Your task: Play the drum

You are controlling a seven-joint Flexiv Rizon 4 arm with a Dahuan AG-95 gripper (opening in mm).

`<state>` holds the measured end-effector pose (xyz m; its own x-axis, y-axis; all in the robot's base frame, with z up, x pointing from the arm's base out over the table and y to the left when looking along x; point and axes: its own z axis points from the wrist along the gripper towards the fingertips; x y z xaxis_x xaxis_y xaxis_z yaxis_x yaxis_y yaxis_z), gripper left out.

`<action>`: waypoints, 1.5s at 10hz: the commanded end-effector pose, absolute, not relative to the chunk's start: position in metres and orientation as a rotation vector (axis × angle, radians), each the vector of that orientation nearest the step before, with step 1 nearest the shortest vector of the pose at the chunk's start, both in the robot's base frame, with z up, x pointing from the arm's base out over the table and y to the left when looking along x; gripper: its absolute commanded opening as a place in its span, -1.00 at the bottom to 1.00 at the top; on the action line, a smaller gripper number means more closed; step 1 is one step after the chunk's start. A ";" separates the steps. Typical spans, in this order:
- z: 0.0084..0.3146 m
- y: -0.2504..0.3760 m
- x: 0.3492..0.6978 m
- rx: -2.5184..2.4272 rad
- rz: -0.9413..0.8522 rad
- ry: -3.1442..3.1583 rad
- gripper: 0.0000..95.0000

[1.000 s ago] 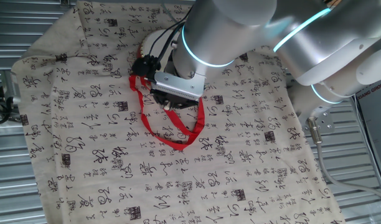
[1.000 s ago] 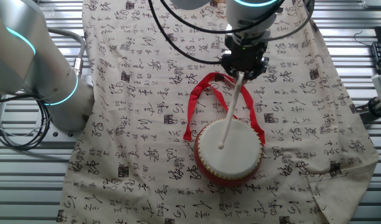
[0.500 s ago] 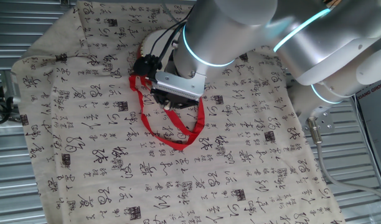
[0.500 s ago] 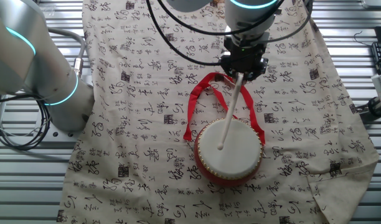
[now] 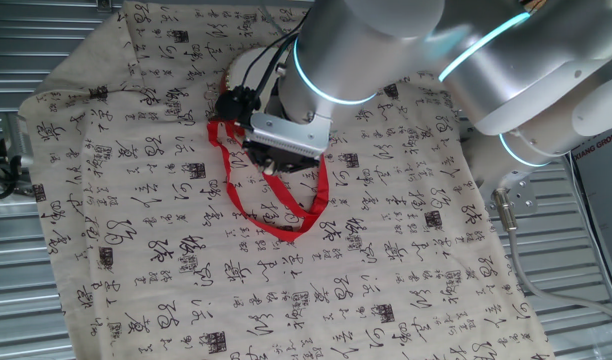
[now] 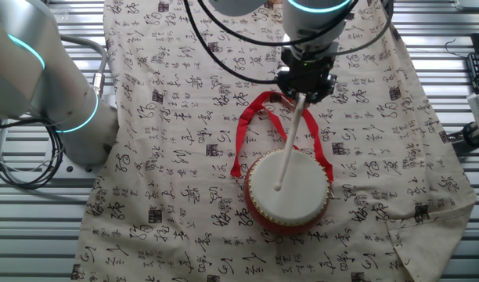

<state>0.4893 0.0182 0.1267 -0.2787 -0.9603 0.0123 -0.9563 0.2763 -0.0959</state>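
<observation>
The drum (image 6: 288, 190) lies on the printed cloth with its cream-white head up and red side wall around it. Its red ribbon strap (image 6: 247, 125) loops away from it across the cloth. My gripper (image 6: 305, 83) is shut on a white drumstick (image 6: 290, 142) that slants down to the drum head, its tip on or just above the centre. In one fixed view the arm hides most of the drum (image 5: 236, 72); the ribbon (image 5: 276, 222) shows below the gripper (image 5: 274, 160).
A cream cloth (image 6: 169, 157) with black calligraphy covers the slatted metal table (image 6: 36, 235). The arm's base (image 6: 67, 110) stands at the cloth's left edge. Cables (image 6: 12, 164) lie beside it.
The gripper has barely moved; the drumstick stays over the drum head. Nothing else has moved.
</observation>
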 end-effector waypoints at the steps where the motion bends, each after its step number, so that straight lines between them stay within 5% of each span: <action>1: 0.127 0.008 0.483 -1.868 -0.116 2.450 -1.00; 15: 0.128 -0.033 0.462 -1.880 -0.091 2.390 -1.00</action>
<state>0.4622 -0.0339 0.1279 -0.2296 -0.9725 -0.0401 -0.9664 0.2327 -0.1094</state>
